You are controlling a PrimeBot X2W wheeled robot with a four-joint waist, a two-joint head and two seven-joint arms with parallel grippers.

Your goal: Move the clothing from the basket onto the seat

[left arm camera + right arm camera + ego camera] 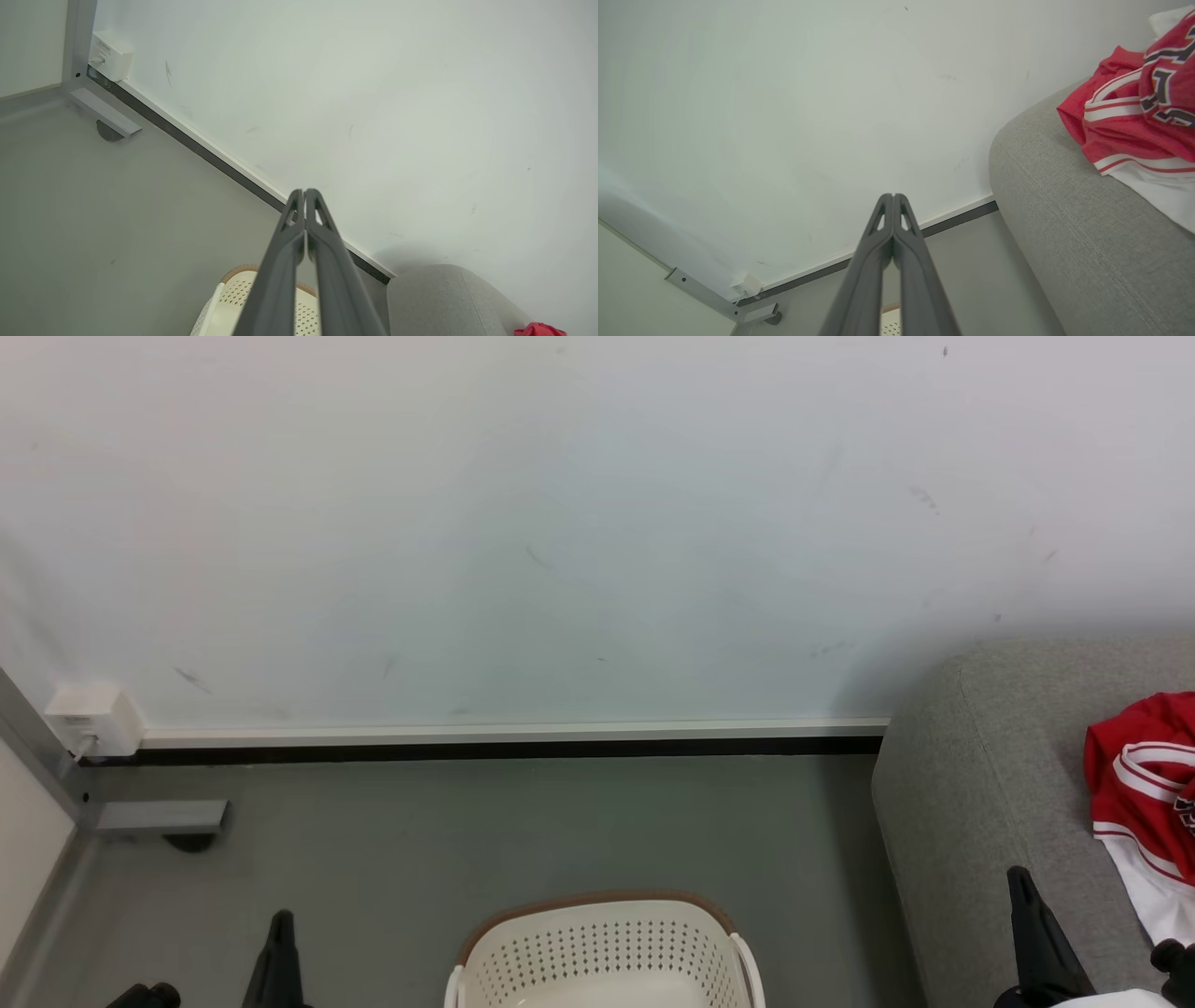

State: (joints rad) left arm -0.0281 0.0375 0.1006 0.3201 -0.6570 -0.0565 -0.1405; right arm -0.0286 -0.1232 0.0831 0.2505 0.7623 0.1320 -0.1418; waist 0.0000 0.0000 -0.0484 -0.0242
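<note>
Left gripper (304, 192), basket (607, 947), grey floor (513, 831), white wall (523, 523)

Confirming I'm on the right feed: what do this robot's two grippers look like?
The left gripper and right gripper each have two long, slim, matte dark-grey fingers that taper to narrow tips, with elongated triangular cut-outs below the tips. Their surfaces are plain. In the head view, a pale casing edge sits below the right gripper, beside a black rounded knob.
</note>
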